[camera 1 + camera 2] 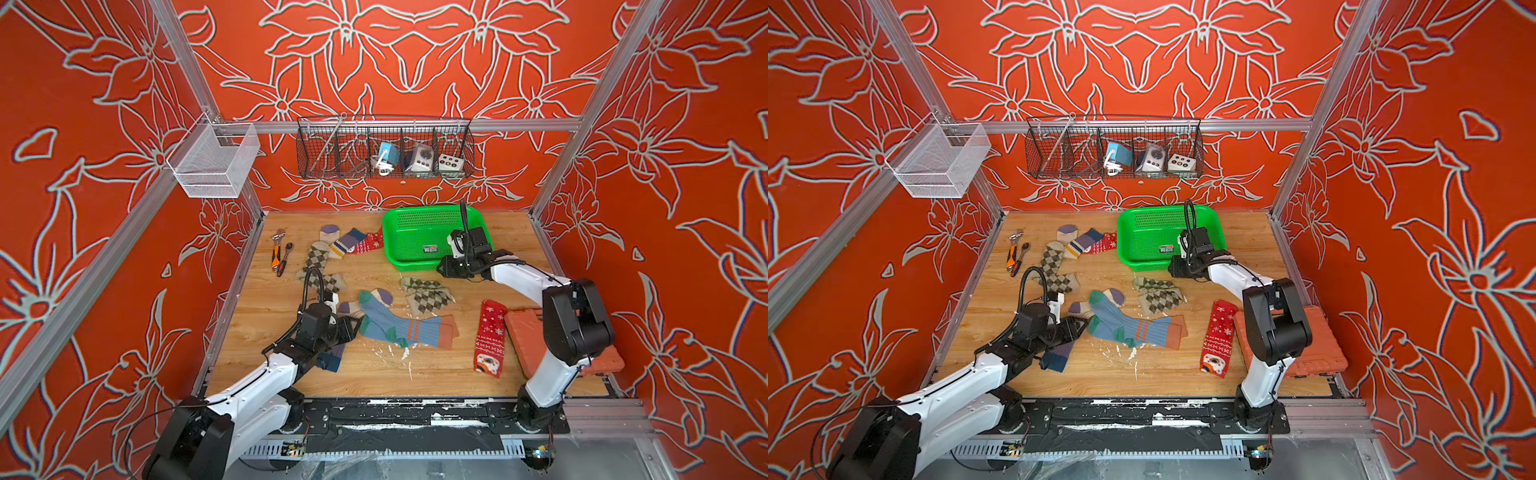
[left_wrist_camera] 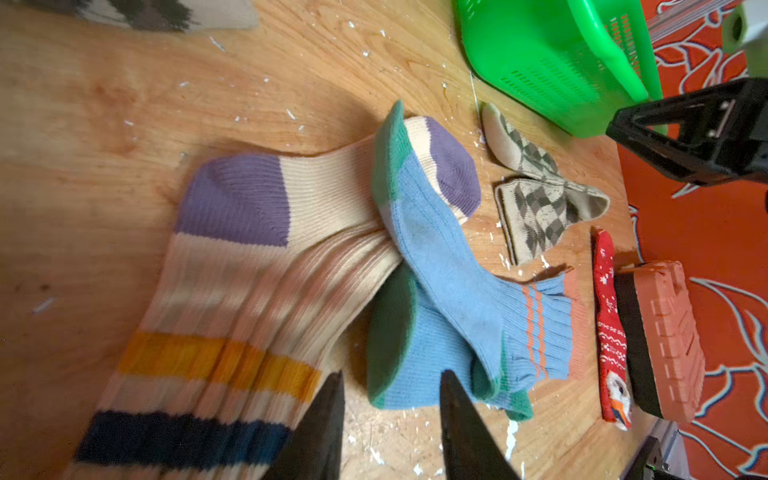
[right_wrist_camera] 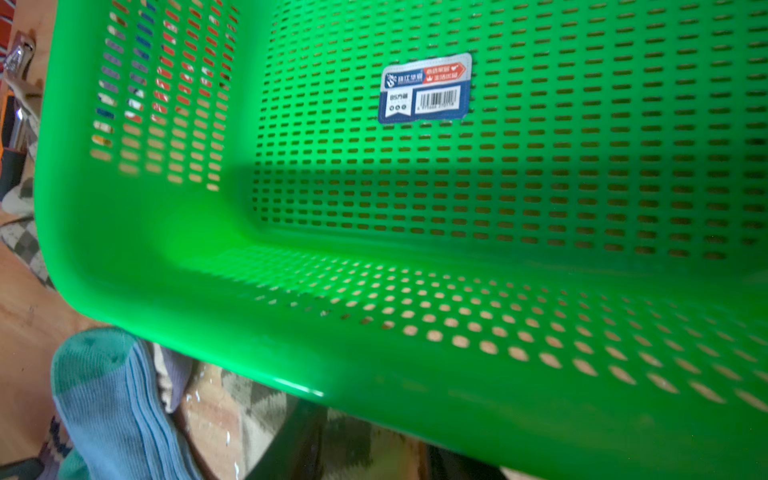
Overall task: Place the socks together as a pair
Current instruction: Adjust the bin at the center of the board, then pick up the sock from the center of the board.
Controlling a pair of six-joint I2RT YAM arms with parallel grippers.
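Two blue ribbed socks [image 1: 399, 322] [image 2: 449, 270] lie crossed mid-table over a cream sock with purple toe [image 2: 291, 232], whose navy-banded cuff [image 1: 332, 357] runs under my left arm. My left gripper [image 1: 358, 326] [image 2: 392, 411] is open at the blue socks' left edge, with a sock's green edge showing between its fingertips. One argyle sock lies right of centre, and a red snowflake sock [image 1: 490, 336] lies farther right. More socks [image 1: 340, 245] cluster at the back left. My right gripper [image 1: 441, 266] [image 3: 374, 449] sits at the green basket's front rim, fingers apart, tips hidden under the rim.
The green basket [image 1: 399, 249] [image 3: 415, 166] stands at the back, holding only a label. An orange case [image 1: 528, 332] lies under my right arm. A wrench and another tool [image 1: 277, 251] lie at the back left. Wire baskets [image 1: 384, 149] hang on the back frame.
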